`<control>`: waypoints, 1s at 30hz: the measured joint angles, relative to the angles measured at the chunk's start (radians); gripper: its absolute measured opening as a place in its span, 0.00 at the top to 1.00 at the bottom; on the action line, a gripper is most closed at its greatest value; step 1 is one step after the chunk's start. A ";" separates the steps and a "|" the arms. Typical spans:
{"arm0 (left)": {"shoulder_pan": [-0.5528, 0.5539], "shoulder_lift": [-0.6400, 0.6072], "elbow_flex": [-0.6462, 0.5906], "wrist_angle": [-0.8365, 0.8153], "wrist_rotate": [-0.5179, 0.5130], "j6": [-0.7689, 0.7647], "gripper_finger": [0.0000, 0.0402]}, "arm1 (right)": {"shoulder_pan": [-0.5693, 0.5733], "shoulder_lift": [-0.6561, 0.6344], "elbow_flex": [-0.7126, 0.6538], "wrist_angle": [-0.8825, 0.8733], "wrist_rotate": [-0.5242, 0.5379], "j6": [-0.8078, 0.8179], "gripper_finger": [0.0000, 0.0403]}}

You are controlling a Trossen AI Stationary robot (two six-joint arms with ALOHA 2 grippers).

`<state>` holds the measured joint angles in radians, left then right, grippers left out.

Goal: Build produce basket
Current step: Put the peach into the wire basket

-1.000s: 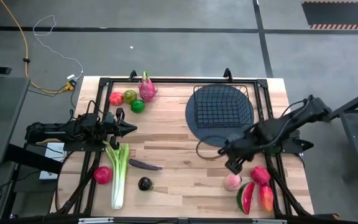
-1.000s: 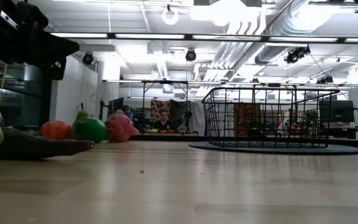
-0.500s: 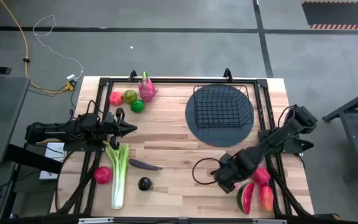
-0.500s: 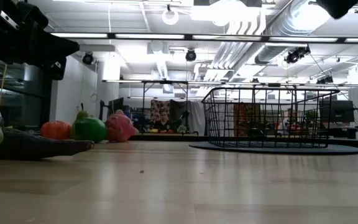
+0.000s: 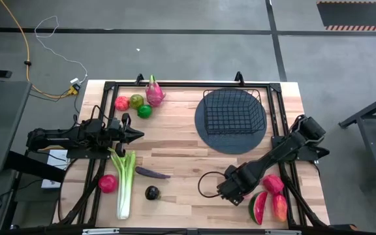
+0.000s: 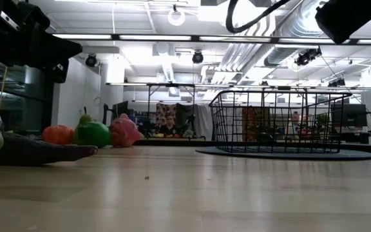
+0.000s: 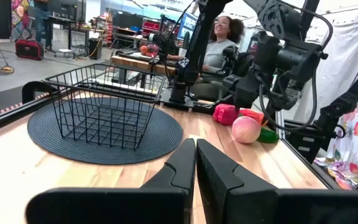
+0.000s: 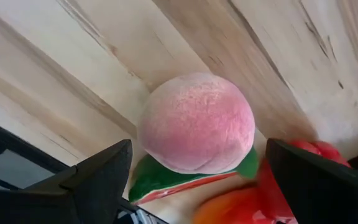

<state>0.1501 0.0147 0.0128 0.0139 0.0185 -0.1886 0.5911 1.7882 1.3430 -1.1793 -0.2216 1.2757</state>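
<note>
A peach-coloured fruit lies on the wood near the table's front right. My right gripper hangs open above it, pointing steeply down, one finger on each side and clear of it. In the high view this gripper hides the fruit. The watermelon slice, mango and a red fruit lie beside it. The black wire basket stands on a dark round mat at the far right. My left gripper waits shut and level at the left.
At the left lie the celery, a red fruit, the eggplant and a dark round fruit. The dragon fruit and three round fruits sit at the far left. A person sits beyond the table.
My right gripper has gone down and toward the table's near edge, tipping more steeply downward. It now stands over the peach-coloured fruit and hides it in the high view. Its fingers have stayed open. No fruit has moved.
</note>
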 joint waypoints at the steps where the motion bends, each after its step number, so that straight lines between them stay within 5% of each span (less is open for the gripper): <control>1: 0.000 0.000 0.000 0.000 0.000 0.000 0.99 | 0.000 0.000 0.000 -0.001 0.000 -0.017 0.10; 13: 0.000 0.000 0.000 0.000 0.000 0.000 0.99 | 0.065 0.000 0.000 0.044 0.033 -0.357 0.10; 30: 0.000 0.000 0.000 0.000 0.000 0.000 0.99 | 0.112 0.000 0.000 0.041 0.160 -0.474 0.10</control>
<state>0.1501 0.0147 0.0128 0.0139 0.0184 -0.1890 0.7033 1.7882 1.3430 -1.1385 -0.0612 0.8013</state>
